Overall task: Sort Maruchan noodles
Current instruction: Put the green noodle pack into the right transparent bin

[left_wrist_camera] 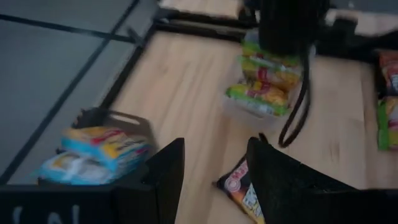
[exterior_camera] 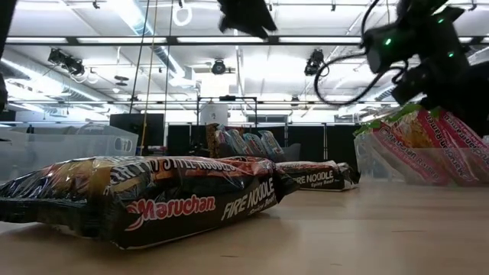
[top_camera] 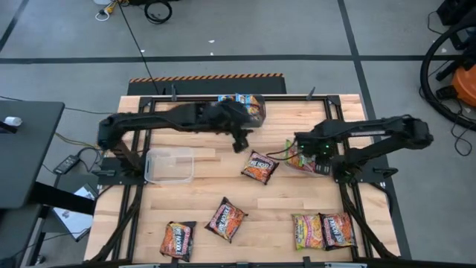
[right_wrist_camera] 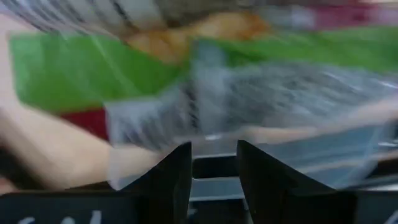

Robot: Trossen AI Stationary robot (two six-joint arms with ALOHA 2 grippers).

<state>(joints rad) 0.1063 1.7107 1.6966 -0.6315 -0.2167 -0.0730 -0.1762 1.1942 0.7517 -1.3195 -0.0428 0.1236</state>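
Note:
Maruchan noodles lie scattered on the wooden table. One black-labelled packet (top_camera: 260,167) (left_wrist_camera: 239,186) lies flat near the middle. Blue packets (top_camera: 239,100) (left_wrist_camera: 93,149) lie in a dark bin at the far edge. Green packets (top_camera: 297,160) (left_wrist_camera: 264,81) (right_wrist_camera: 93,74) fill a clear tub (exterior_camera: 382,164) at the right. My left gripper (top_camera: 239,143) (left_wrist_camera: 214,168) hangs open above the table between the bin and the black packet. My right gripper (top_camera: 303,152) (right_wrist_camera: 214,165) points down over the green packets, open, with the tub's edge showing between its fingers.
An empty-looking clear tub (top_camera: 169,165) stands at the left. Near the front edge lie two black-labelled packets (top_camera: 225,219) (top_camera: 177,240), a green one (top_camera: 306,231) and a dark red one (top_camera: 338,231). Bare wood lies between these and the tubs.

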